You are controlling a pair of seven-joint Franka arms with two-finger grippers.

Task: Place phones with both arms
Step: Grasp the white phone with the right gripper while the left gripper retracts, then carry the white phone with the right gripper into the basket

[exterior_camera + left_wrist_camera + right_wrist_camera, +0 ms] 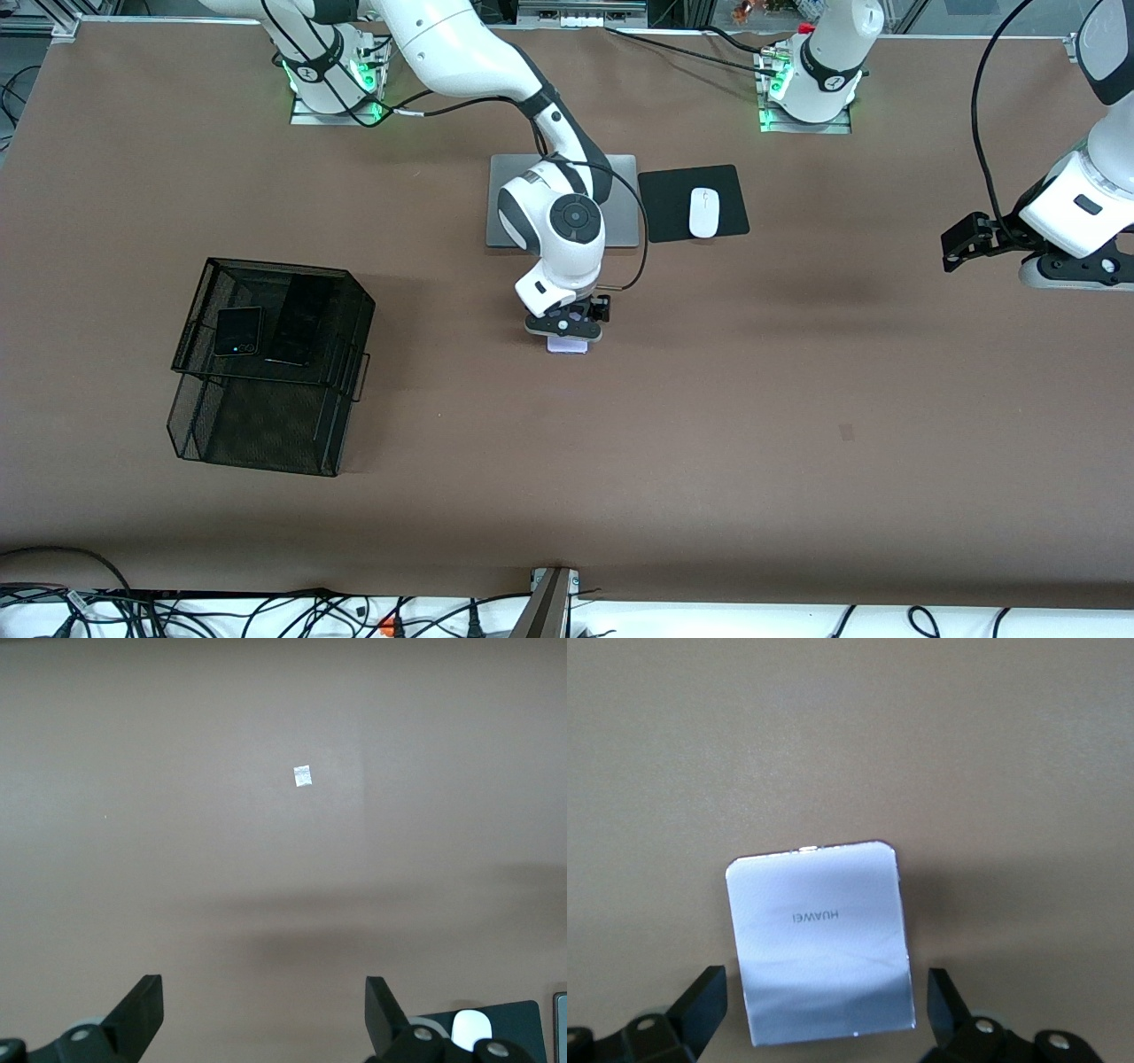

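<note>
A pale lavender-white phone (819, 939) lies flat on the brown table (709, 399), a little nearer the front camera than the laptop. My right gripper (825, 979) hangs low over it, open. One finger stands at each side of the phone's end, with a gap to each edge. From the front, only a strip of this phone (567, 347) shows under the right gripper (564, 332). A squarish black phone with a green dot (237, 330) and a long slim black phone (297, 332) lie in the mesh rack's top tray. My left gripper (263, 983) waits open over bare table at the left arm's end (1072, 270).
The black wire-mesh rack (266, 416) stands toward the right arm's end. A grey laptop (625, 199) lies closed between the bases, partly under the right arm. Beside it a white mouse (703, 213) sits on a black pad (664, 204). A small pale mark (303, 776) is on the table.
</note>
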